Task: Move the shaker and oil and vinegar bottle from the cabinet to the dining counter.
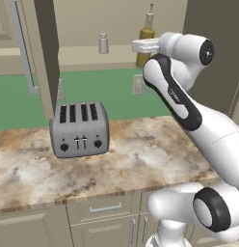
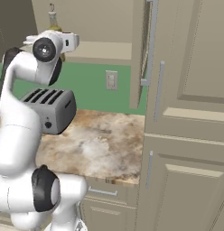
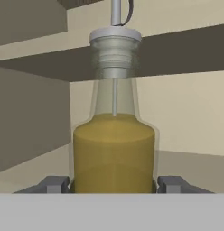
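Note:
The oil and vinegar bottle (image 3: 114, 149) is held upright just in front of the beige shelf of the open cabinet (image 1: 78, 55), olive-yellow with a pale stopper. My gripper (image 3: 113, 184) is at its lower body, one finger pressed against each side, shut on it. In the left base view the bottle (image 1: 147, 34) rises just behind my white hand; in the right base view its neck (image 2: 53, 20) shows above the hand. The shaker (image 1: 103, 43), a small silver-grey cylinder, stands on the shelf to the bottle's left, apart from it. The dining counter is out of view.
A silver toaster (image 1: 79, 129) sits on the marbled worktop (image 1: 140, 154) below the cabinet, in front of the green backsplash. The cabinet's open door (image 1: 44, 53) with its long bar handle hangs out on the left. Tall beige panelled doors (image 2: 190, 113) stand to the right.

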You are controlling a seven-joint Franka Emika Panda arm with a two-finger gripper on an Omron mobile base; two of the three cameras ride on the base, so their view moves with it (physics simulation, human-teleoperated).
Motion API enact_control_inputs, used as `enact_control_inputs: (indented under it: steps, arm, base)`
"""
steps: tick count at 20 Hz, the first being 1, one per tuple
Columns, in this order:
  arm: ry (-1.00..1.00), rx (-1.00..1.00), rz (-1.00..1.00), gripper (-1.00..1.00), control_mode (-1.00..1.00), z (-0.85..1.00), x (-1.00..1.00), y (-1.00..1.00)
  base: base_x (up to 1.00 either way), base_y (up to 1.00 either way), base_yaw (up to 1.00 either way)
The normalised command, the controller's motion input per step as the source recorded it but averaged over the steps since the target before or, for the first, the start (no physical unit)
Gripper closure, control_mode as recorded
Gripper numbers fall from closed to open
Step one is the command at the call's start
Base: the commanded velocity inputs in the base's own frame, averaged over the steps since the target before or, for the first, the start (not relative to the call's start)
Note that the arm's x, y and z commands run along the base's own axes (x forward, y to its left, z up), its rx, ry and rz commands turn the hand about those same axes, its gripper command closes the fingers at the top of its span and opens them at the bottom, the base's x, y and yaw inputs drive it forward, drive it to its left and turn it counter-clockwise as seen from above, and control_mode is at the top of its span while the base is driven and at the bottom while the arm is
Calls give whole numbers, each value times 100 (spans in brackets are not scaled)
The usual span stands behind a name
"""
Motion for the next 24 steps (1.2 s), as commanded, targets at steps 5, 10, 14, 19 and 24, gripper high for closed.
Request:
enact_control_inputs:
  steps: [5,10,14,19,24]
  arm:
    - [-1,-4,7,100,-100,17,-93,0]
    - [0,-8,13,100,-100,0,-77,10]
    - [0,-6,15,100,-100,-5,-72,7]
    - [0,-3,16,100,-100,-17,-67,2]
    - [0,-2,16,100,-100,-33,-64,0]
  base:
    - [0,0,0]
    - [0,0,0]
    - [0,0,0]
    - [0,0,0]
    - [0,0,0]
